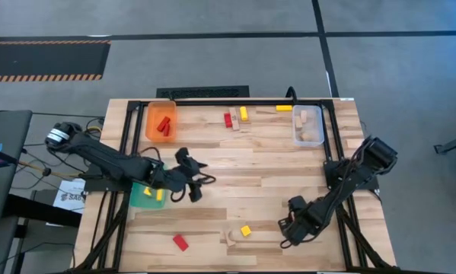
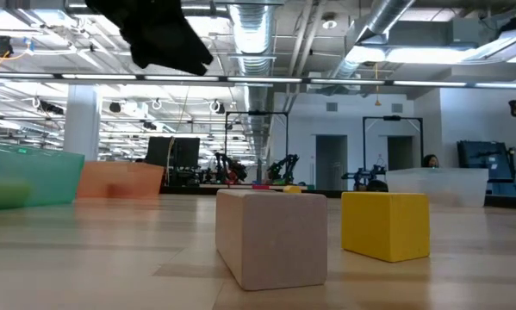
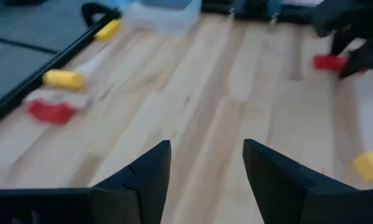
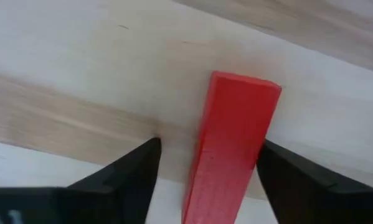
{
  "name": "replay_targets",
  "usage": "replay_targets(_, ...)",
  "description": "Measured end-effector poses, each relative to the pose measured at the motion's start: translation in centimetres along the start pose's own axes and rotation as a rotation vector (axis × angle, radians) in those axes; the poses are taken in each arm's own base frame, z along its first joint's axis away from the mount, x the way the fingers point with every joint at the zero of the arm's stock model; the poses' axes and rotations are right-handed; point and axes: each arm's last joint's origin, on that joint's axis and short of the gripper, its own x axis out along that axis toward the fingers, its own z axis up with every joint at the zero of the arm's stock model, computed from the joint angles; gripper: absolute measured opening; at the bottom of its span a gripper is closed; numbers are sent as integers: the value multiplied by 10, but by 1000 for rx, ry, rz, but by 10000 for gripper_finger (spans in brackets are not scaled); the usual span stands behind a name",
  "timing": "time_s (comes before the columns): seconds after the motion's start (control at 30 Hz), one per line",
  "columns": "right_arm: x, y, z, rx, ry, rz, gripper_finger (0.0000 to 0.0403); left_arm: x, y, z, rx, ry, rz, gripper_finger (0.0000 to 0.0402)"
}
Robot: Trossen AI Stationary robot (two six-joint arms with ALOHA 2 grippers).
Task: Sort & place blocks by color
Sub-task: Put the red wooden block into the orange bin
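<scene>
My right gripper [image 1: 292, 224] stands near the table's front right, pointing down and open. In the right wrist view [image 4: 211, 146] its fingers straddle a red bar block [image 4: 233, 143] lying flat on the table. My left gripper [image 1: 195, 185] hangs open and empty above the table's left middle, beside the teal bin [image 1: 145, 196]; its wrist view [image 3: 208, 149] shows only bare wood between the fingers. Loose blocks lie near the front edge: red [image 1: 181, 242], yellow [image 1: 246, 230] and pale wood [image 1: 231, 237]. More lie at the far side: red [image 1: 228, 119], yellow [image 1: 243, 113] and yellow [image 1: 284, 108]. My right gripper comes from above with one finger at each long side of the red bar, lying across it. One finger [image 4: 286, 180] is close against the bar's side [image 4: 258, 162]; I cannot tell whether it touches. The other finger stands apart. The bar rests flat on the table.
An orange bin [image 1: 161, 122] with red blocks stands at the far left. The teal bin holds yellow blocks. A clear bin [image 1: 307, 125] with pale wood blocks stands at the far right. A black frame [image 1: 212, 100] rims the tabletop. Bare wood shows between the arms.
</scene>
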Motion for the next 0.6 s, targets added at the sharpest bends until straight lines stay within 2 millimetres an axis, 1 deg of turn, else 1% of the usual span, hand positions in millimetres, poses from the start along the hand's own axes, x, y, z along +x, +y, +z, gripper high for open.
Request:
replay_targets(0.1,-5,3,0,-11,-7,-13,238,-9,16,6,-24,26,-21,188)
replay_targets(0.2,-8,5,1,-35,-28,-13,163,-17,35,8,-64,21,-71,185)
replay_targets(0.27,-10,4,3,-59,-34,-29,109,-22,48,8,-112,-20,-89,180)
replay_targets(0.3,-11,3,5,-76,-41,-30,97,-24,54,7,-145,-47,-104,177)
replay_targets(0.33,-12,3,7,-88,-58,-31,97,-25,60,5,-190,-77,-127,174)
replay_targets(0.4,-17,3,13,-112,-100,-20,97,-25,68,2,-315,-146,-228,170)
replay_targets(0.5,-36,3,24,-149,-219,5,97,-19,74,-3,-547,-227,-397,169)
replay_targets(0.53,-44,4,27,-167,-277,23,97,-16,75,-6,-629,-236,-412,169)
replay_targets(0.6,-58,9,33,-219,-411,94,97,-8,76,-13,-799,-210,-386,168)
